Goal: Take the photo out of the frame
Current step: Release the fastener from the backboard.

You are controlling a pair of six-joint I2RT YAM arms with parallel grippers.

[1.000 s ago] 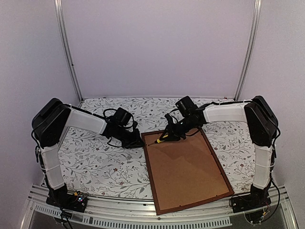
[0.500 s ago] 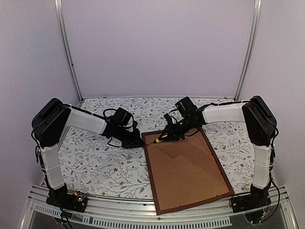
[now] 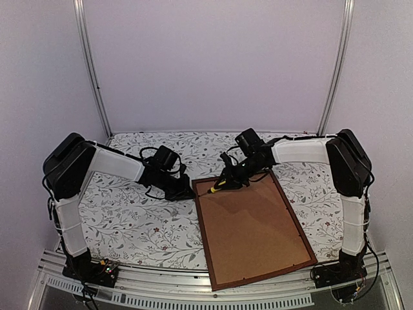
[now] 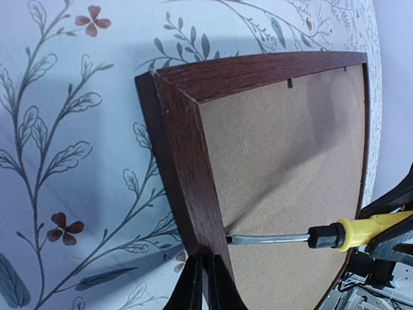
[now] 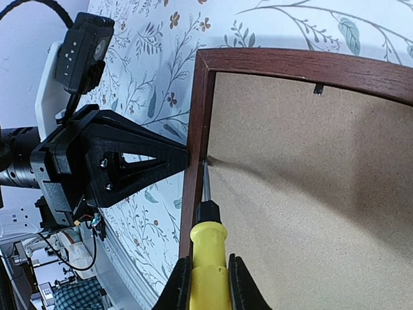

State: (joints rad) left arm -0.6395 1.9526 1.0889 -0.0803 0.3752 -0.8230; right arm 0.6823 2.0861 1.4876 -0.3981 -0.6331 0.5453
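Leafy floral cloth covers the surface (image 3: 139,219), and on its right half the frame (image 3: 202,240) lies flat with its back up, a dark reddish-brown rectangle turned a little askew, one short end at the near edge between the arm bases and the other toward the middle. A plain brown backing board (image 3: 253,226) fills it edge to edge, and a small dark tab (image 5: 317,89) sits on the far rail over the board. At the far left corner a screwdriver (image 5: 207,248) with a yellow handle and black collar lies low over the board. Its metal tip is set into the seam between the left rail and the board, where the right wrist view shows a shadow spreading from the tip. The right gripper (image 5: 208,279) holds that handle, its fingers clamped on either side of it. Directly across the same rail, the left gripper (image 4: 205,284) meets the frame from outside. Its fingers are drawn together with only a slit between them, tips touching the rail's outer face opposite the screwdriver tip. Both arms reach inward from the two sides of the surface. Pale lilac walls (image 3: 213,64) rise behind.
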